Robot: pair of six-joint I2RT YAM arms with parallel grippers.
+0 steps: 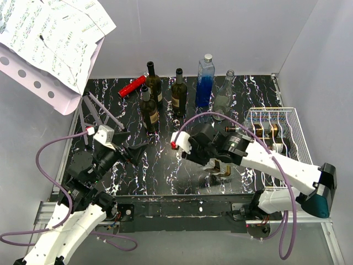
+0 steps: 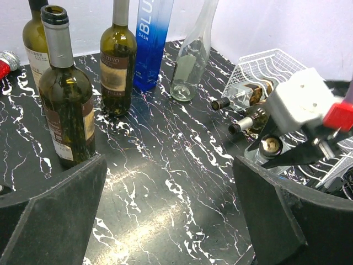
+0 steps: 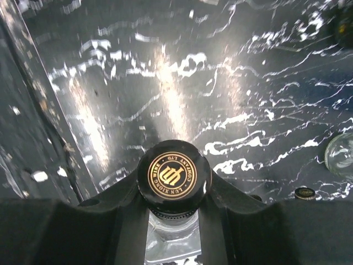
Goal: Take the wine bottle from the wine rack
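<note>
The right claw is clamped on the capped neck of the wine bottle, near the centre of the top view, left of the wine rack. The left claw gapes wide and empty over the surface.

Glossy black white-veined marbled tabletop; smooth black round cap, shiny gold print, between my matt black plastic fingers; white coated-wire rectangular rack.
</note>
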